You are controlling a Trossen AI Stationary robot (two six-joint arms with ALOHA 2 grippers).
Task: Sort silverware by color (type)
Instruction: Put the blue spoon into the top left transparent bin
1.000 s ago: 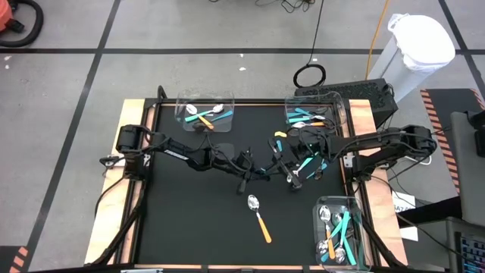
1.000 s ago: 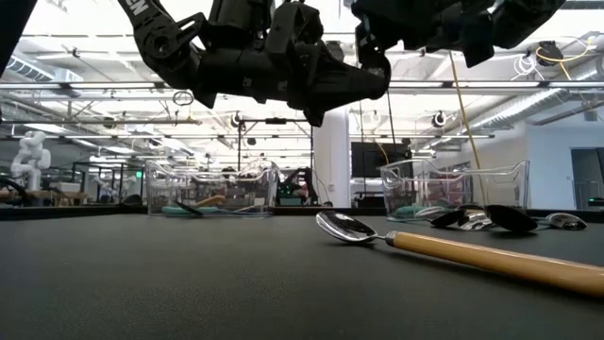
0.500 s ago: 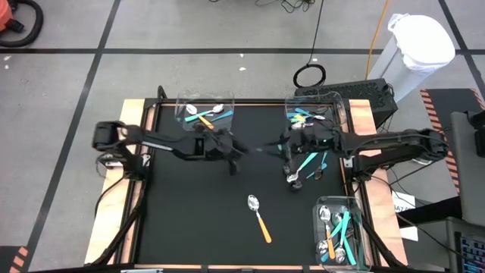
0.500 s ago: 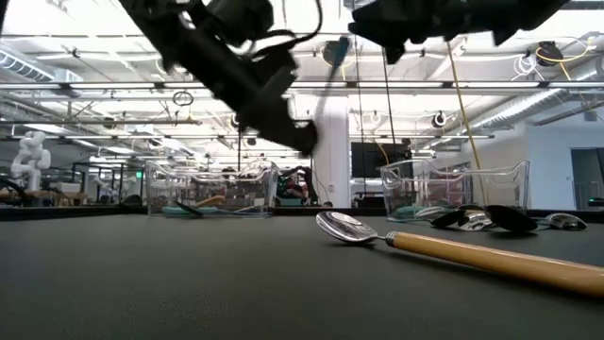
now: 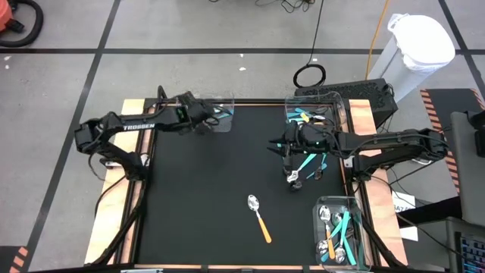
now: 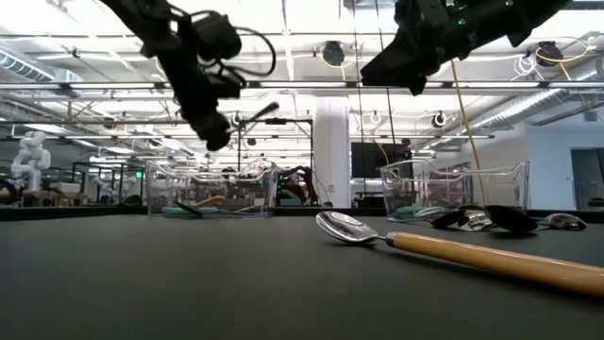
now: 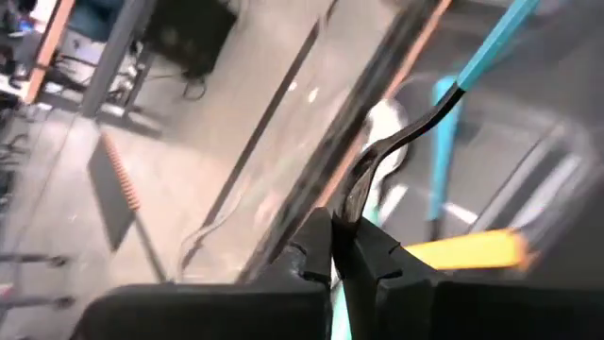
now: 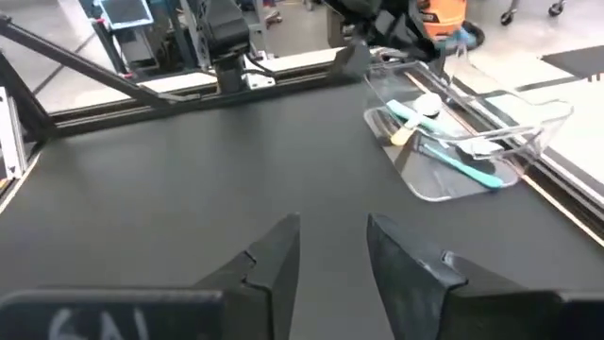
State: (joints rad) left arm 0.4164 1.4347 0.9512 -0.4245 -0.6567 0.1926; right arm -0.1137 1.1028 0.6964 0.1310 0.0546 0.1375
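An orange-handled spoon (image 5: 260, 218) with a silver head is lying on the black bench (image 5: 197, 220), teal-handled silverware (image 5: 308, 161) showing nearby.

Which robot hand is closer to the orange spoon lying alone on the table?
Right. The right gripper hangs over the loose pile of spoons, a little beyond the orange spoon. The left gripper is far off at the far-left bin, holding a teal utensil.

Orange-handled spoon (image 5: 258, 216) flat mid-table; teal-handled utensil (image 7: 444, 94) held aloft.
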